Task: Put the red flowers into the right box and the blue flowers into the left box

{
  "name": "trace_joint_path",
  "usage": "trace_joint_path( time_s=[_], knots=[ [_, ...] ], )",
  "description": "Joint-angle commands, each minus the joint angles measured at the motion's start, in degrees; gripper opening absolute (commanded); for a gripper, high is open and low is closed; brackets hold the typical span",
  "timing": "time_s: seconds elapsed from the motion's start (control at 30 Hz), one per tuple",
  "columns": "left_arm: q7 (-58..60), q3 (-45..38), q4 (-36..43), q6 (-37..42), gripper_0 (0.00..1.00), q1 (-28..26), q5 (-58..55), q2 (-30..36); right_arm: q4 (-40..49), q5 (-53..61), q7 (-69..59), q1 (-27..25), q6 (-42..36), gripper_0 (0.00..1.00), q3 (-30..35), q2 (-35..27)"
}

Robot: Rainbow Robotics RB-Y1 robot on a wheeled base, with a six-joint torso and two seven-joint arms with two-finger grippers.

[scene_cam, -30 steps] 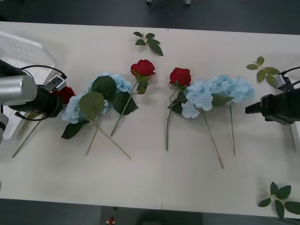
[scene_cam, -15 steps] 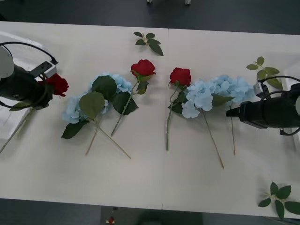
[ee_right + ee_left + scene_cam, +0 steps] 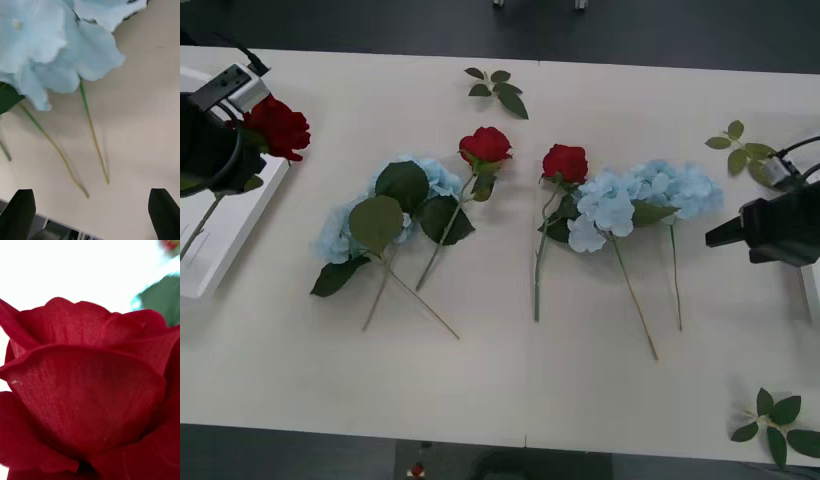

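Red petals crowd the left wrist view, where a rose (image 3: pixel 86 397) sits right up against the camera. From the front, the left gripper (image 3: pixel 220 140) is at the far left of the table, over the inner edge of the left box (image 3: pixel 235 235), holding that rose (image 3: pixel 280 127) by the top of its stem; the bloom points toward the table's middle and the stem hangs down over the box. Its fingers are hidden behind the arm, so I cannot tell their spread, though the rose is plainly carried.

At the right edge the right gripper (image 3: pixel 720 235) reaches in low and level, pointing left, just short of the right-hand blue flowers (image 3: pixel 650 195). Its two black fingers (image 3: pixel 20 213) stand wide apart, with nothing between them, and two thin stems lie on the table ahead. Two more roses (image 3: pixel 485 145) lie mid-table, and another blue flower cluster (image 3: pixel 395 205) lies left of centre. A thin white rim of the right box (image 3: pixel 813 290) shows at the right edge.
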State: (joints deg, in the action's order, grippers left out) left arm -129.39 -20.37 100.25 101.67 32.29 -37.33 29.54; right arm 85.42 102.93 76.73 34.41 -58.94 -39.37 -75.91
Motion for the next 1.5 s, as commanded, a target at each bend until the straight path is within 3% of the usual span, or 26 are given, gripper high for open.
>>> trace_joint_path(
  time_s=[0.03,0.13,0.27,0.57,0.77,0.87,1.2,1.5],
  knots=[
    [-2.2,-2.1,4.0,0.0,0.00,1.0,-3.6,1.4,0.5,2.5,-0.8,0.8,-5.8,0.88,9.5,-4.4],
    [-1.8,-4.0,5.9,-1.2,0.00,1.3,-5.4,1.4,-0.4,5.4,1.4,0.8,-12.1,0.89,15.4,-6.1],
    [-1.0,-4.9,7.3,-1.7,0.00,2.3,-4.9,1.6,-3.4,12.3,10.7,0.7,-15.4,0.88,18.5,-7.7],
    [2.6,-4.7,7.5,-4.6,0.00,3.7,-0.3,4.0,-8.5,31.5,50.0,-3.3,-11.7,0.88,18.5,-5.7],
    [7.9,-3.5,7.0,-6.6,0.00,4.0,0.7,7.6,-7.0,40.0,68.2,-6.8,-8.2,0.89,18.4,-1.8],
    [8.3,-3.2,5.8,-7.9,0.00,3.9,1.0,8.7,-6.1,41.5,69.3,-7.4,-8.3,0.88,18.0,0.1],
    [8.5,0.3,-9.1,-21.0,0.00,5.9,2.9,14.8,-3.7,43.9,69.2,-10.3,-3.1,0.91,16.7,15.4],
    [7.8,2.7,-24.3,-26.3,0.00,13.7,5.0,15.3,-3.9,43.4,69.2,-10.3,-0.7,0.92,15.3,17.6]
  ],
)
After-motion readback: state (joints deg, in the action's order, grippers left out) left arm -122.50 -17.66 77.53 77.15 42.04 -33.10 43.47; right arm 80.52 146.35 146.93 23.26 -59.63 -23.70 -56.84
